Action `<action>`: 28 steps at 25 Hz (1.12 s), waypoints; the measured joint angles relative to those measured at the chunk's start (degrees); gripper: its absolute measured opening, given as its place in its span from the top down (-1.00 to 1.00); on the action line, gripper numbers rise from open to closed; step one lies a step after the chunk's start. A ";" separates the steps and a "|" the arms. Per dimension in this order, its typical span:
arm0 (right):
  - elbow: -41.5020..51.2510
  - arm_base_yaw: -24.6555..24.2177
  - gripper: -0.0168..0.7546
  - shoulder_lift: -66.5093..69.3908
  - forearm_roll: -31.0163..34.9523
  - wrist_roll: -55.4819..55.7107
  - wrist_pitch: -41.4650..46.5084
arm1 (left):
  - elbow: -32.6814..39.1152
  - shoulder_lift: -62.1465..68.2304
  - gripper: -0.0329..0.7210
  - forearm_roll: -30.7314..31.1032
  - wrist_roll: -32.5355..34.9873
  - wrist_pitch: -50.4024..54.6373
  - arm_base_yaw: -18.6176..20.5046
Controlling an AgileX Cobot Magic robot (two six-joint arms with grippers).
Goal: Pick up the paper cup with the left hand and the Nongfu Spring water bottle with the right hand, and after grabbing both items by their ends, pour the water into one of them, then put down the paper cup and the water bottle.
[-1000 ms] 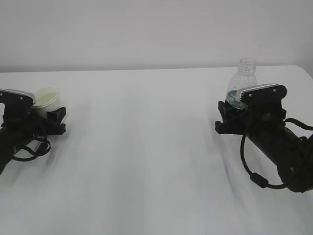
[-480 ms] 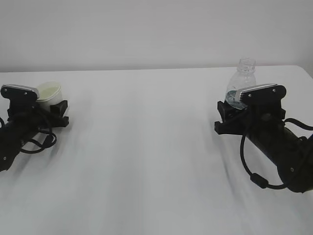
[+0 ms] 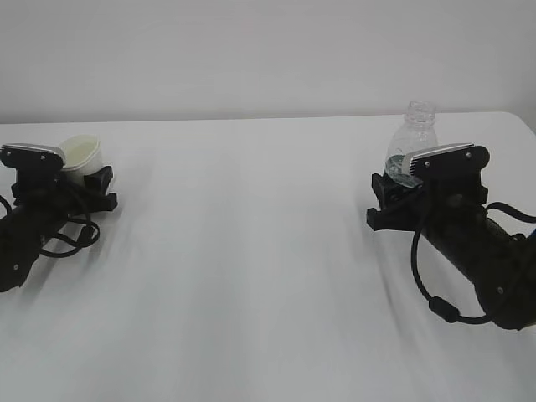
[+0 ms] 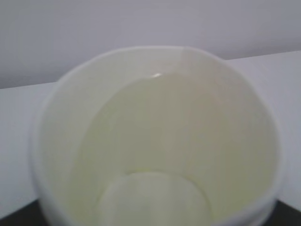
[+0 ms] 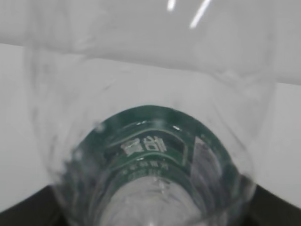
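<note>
At the far left, the pale cream paper cup (image 3: 81,154) sits between the fingers of my left gripper (image 3: 90,186), which is shut on its lower part. The cup leans with its mouth up and to the left. In the left wrist view the cup (image 4: 155,141) fills the frame and I look down into its pale inside. At the right the clear Nongfu Spring water bottle (image 3: 416,132) stands upright, uncapped, with my right gripper (image 3: 394,198) shut on its lower body. Its green label (image 5: 155,141) shows close up in the right wrist view. I cannot make out any water.
The white table (image 3: 251,251) stretches between the two arms, with its back edge meeting a pale wall. A black cable loop (image 3: 431,285) hangs from the right arm just above the table.
My left gripper has moved slightly with the cup toward the back edge of the table. The right arm and the bottle have not moved.
</note>
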 joint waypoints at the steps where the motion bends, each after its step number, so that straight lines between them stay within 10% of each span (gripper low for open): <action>1: 0.00 0.00 -0.23 0.00 0.00 0.00 0.00 | 0.00 0.00 -0.21 0.00 0.00 0.00 0.00; 28: 0.00 0.00 -0.23 0.00 -0.05 0.06 0.00 | 0.00 0.27 -0.65 -0.13 -0.80 0.75 0.00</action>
